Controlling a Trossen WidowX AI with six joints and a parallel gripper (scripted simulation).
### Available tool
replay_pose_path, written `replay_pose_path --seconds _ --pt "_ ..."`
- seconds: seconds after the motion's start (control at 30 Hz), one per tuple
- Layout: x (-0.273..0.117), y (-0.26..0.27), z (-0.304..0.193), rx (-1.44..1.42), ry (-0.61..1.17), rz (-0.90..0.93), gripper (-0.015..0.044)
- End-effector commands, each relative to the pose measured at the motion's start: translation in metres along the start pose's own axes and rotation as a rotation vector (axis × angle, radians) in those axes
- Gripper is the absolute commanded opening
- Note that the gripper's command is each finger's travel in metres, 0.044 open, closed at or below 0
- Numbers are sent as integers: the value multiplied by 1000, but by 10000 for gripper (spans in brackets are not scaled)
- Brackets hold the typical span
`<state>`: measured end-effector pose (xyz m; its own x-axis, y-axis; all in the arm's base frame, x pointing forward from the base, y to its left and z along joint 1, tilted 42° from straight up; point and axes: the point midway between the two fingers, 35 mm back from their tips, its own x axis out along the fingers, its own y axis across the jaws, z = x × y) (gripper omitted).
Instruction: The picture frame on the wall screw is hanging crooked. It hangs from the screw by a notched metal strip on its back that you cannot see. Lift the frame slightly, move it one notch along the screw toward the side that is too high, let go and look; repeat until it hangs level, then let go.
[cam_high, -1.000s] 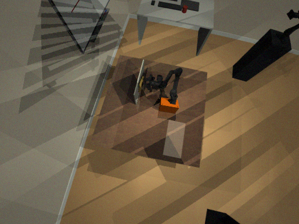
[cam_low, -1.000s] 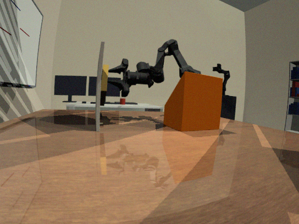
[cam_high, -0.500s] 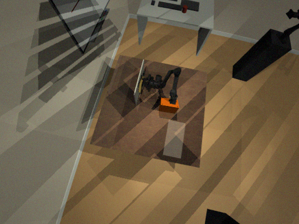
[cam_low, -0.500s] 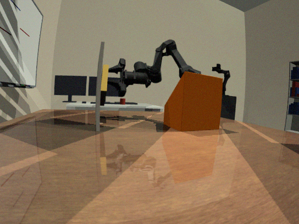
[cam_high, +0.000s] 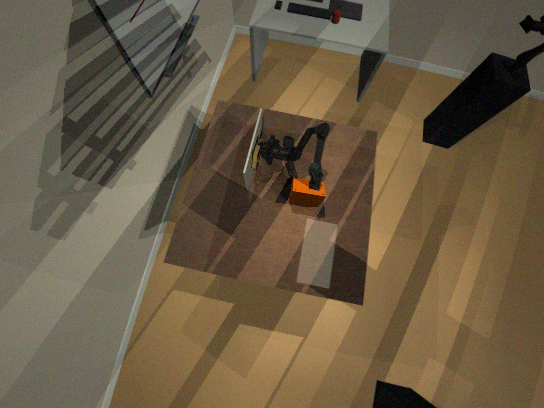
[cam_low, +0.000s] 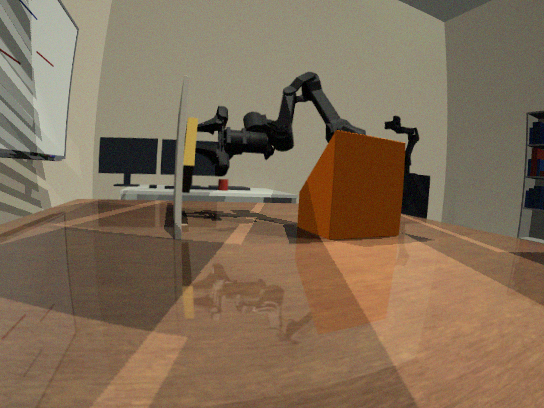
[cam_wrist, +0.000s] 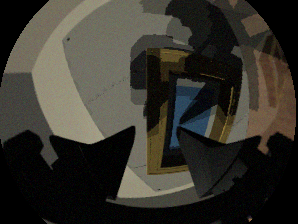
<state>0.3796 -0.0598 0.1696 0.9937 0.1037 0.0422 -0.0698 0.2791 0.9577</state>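
The picture frame, gold with a blue picture, hangs on the upright pale panel. The top and exterior views show it nearly edge-on. In the wrist view its left side is about upright while the panel's edge slants; its exact tilt is hard to tell. My gripper is open, with nothing held. Its fingertips are close in front of the frame; touching cannot be told. In the wrist view one fingertip shows left of the frame, the other over the picture. The screw and notched strip are hidden.
The arm stands on an orange block on the brown table. A pale rectangle lies on the table. A desk with a red cup stands beyond it.
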Motion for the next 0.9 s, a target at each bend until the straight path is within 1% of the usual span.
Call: replay_pose_path --seconds 0.0,0.37,0.57,0.83,0.87 --pt "0 0 1 -6 -3 -1 260" --pt "1 0 1 -6 -3 -1 260" --pt "1 0 1 -6 -3 -1 103" --pt "1 0 1 -6 -3 -1 49" --pt "1 0 1 -6 -3 -1 23"
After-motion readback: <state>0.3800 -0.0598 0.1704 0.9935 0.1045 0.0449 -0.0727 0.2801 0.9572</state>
